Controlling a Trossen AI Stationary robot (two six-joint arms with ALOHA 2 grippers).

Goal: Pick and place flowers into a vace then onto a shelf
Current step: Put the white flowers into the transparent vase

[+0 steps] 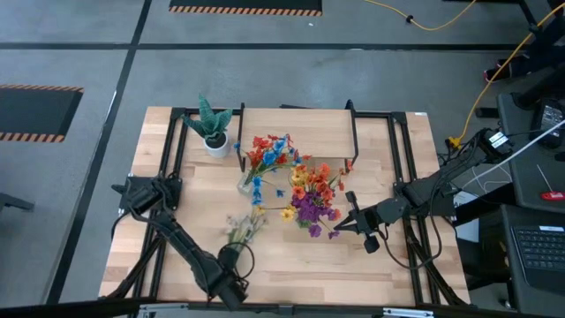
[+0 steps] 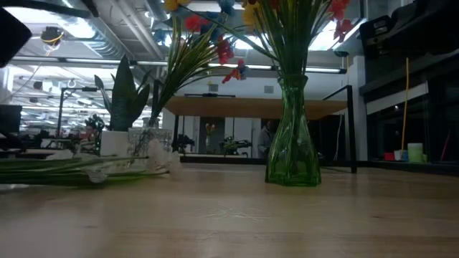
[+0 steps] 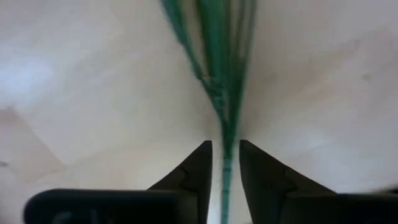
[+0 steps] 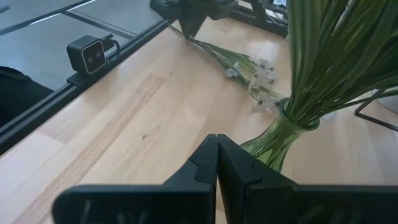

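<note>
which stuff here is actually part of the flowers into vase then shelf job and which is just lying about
Part of the job:
- white flowers, stalks between the left gripper fingers
- green vase of flowers
- clear vase of flowers
- shelf
- right gripper, shut beside the green vase

Lying about:
- potted plant

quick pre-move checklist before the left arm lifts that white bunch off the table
1. Stems between the left gripper jaws: ok, the green stalks of the white flower bunch run through the narrow gap.
2. Firm grip on the stems: cannot tell, the jaws stand slightly apart around them.
3. Bunch free to lift: ok, it lies flat on the table, apart from the vases.
4. Green glass vase upright: ok, it stands on the table, already full of stems.
5. Right gripper out of the way: ok, jaws shut on nothing, beside the green vase.
6. Shelf top free: ok, no vase on its board.
</note>
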